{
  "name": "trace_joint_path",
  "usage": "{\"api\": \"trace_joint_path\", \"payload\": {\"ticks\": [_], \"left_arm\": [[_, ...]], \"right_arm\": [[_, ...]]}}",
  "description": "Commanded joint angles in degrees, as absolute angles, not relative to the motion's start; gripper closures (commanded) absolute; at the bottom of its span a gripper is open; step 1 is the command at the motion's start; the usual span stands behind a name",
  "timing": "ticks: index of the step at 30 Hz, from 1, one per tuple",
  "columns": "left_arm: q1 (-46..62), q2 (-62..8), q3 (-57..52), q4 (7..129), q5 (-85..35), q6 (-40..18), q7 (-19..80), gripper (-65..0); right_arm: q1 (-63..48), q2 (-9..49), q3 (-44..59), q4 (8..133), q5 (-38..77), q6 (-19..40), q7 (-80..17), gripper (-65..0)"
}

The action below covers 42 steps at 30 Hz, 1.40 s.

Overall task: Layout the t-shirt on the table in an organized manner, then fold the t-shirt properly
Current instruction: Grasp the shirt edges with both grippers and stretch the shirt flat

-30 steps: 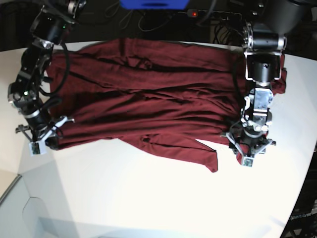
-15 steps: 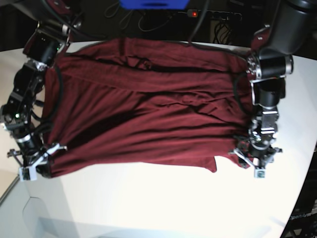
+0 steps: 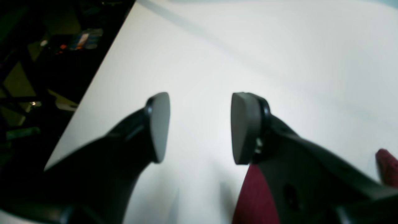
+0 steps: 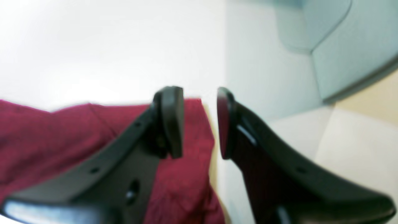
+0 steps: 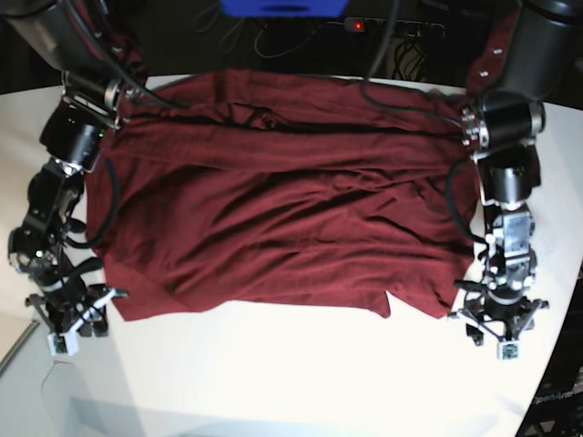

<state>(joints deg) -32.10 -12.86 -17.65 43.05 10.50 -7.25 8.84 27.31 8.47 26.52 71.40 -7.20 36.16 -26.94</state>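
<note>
A wrinkled dark red long-sleeved t-shirt lies spread across the smooth white table. The left gripper hovers just off the shirt's corner, jaws wide apart and empty. The right gripper sits at the opposite corner, jaws parted, gripping nothing.

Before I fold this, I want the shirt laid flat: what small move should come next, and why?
Probably lift both claws clear, then smooth the middle. The left claw and right claw are open, holding nothing, at the shirt's near corners. It lies spread on the table, but creases cross its middle and the near hem is uneven.
</note>
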Motion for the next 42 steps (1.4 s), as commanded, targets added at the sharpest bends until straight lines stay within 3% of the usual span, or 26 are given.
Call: {"api": "trace_joint_path", "payload": {"ticks": [1,6,10,15,28,42], "left_arm": [[-31.87,-12.09,-17.63,46.73,10.51,-7.34,9.36,-30.8],[-23.25,-8.75,-17.45,61.58,10.51,-7.34,17.10,-30.6],[-22.11,-7.43,-17.45,60.97,10.51,-7.34,18.95,-30.6],[-22.90,-7.08,-17.45,53.23,10.51,-7.34,18.42,-30.6],[-38.64,-9.36,-11.21,16.48,10.68,-6.64,-4.26,-30.7],[-39.60,-17.36,-11.47,14.81,10.51,-6.64,-7.16,-31.1]], "right_arm": [[28.97,9.36,26.95,73.45,-6.29,36.09,-25.36,-20.3],[25.10,8.22,26.95,80.31,-6.29,36.09,-25.80,-20.6],[19.82,6.90,26.68,84.53,-6.02,36.09,-25.80,-20.6],[12.79,3.82,26.95,89.19,-6.11,36.09,-25.71,-20.6],[-3.91,-1.63,26.51,101.05,-6.02,36.35,-25.63,-20.6],[-6.64,-1.01,27.30,99.38,-6.37,36.35,-25.71,-20.6]]}}
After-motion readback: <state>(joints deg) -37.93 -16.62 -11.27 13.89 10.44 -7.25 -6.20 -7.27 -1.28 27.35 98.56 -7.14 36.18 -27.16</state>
